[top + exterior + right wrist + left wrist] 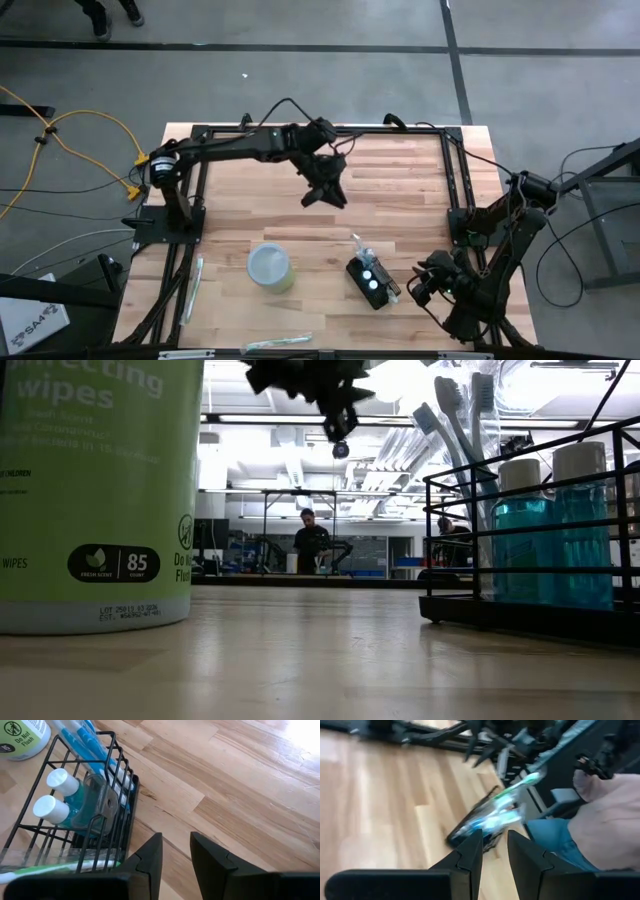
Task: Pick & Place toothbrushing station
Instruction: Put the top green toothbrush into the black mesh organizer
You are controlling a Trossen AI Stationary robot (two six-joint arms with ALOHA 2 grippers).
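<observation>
**A:** High view: toothbrushing station (369,282) sits on the table (400,190), front-right of centre, wipes canister (271,267) well to its left. Left gripper (324,193) hangs over mid-table, far from it. Right gripper (428,285) is low, just right of the station, not touching it.

**B:** Jaws?

**A:** Both parted by a narrow gap, nothing between them. Neither arm has a grasp.

**B:** Low view?

**A:** The station is a black wire rack at the right, two blue bottles (552,525) and toothbrushes (462,430) standing tall inside. It's top-heavy, I'd say. Left gripper shows at the top edge, up in the air. Person (311,542) far back in the room, well clear.

**B:** Left wrist view?

**A:** Its own fingers (469,856) point at the station from a distance, and the shot is blurred. If the left goes for it, a long reach across the table risks clipping the brush heads.

**B:** Right wrist view?

**A:** Fingers (150,855) just beside the rack's wire wall (107,827), bottles and a clear cup (97,800) inside. Main risk: the gap looks too narrow for anything but a single wire. A grip on one thin rod could let the rack swing or tilt on lift and spill the contents. Closing in without opening wider would just shove it along the wood.
</observation>
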